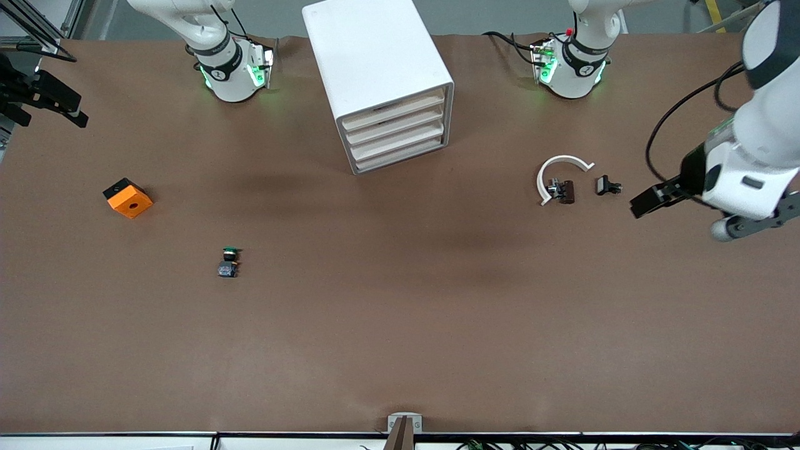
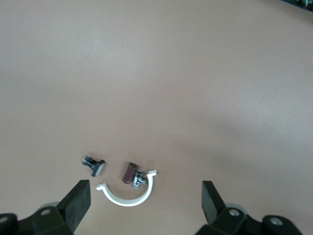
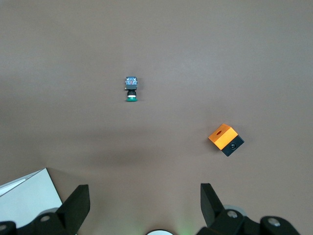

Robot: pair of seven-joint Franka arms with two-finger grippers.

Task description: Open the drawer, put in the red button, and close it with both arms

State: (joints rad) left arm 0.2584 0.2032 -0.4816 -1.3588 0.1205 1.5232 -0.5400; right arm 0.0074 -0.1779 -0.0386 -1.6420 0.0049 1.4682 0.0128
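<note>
At the left arm's end of the bench (image 1: 400, 350): the red button (image 1: 562, 190), lying on its side, dark red cap and metal-tipped body, tucked into the open mouth of a white C-shaped ring (image 1: 558, 164) and seemingly touching it. Just beside, farther toward the left arm's end and apart from both: a small black clip (image 1: 607, 185). Over bare bench just past that clip: the left pincer (image 1: 645, 204), open, fingers spread wide with nothing between them, up in the air. Seen in the left wrist view with the same wide gap, the left pincer (image 2: 145, 203) above the ring (image 2: 128, 195), the button (image 2: 131, 172) and the clip (image 2: 94, 165). Midway between the two arm bases: a white drawer cabinet (image 1: 375, 56), four drawer fronts facing the camera and slightly the left arm's end, all pushed in flush. At the right arm's end: an orange block (image 1: 130, 200) with a round hole on top and one black side. Nearer the camera than that block and closer to the bench's middle: a green-capped switch (image 1: 229, 262), well apart from everything else. Right pincer (image 3: 142, 205) likewise open and holding nothing, raised over the right arm's end, looking down on the green-capped switch (image 3: 131, 88), the orange block (image 3: 222, 136) and a corner of the cabinet (image 3: 24, 200).
</note>
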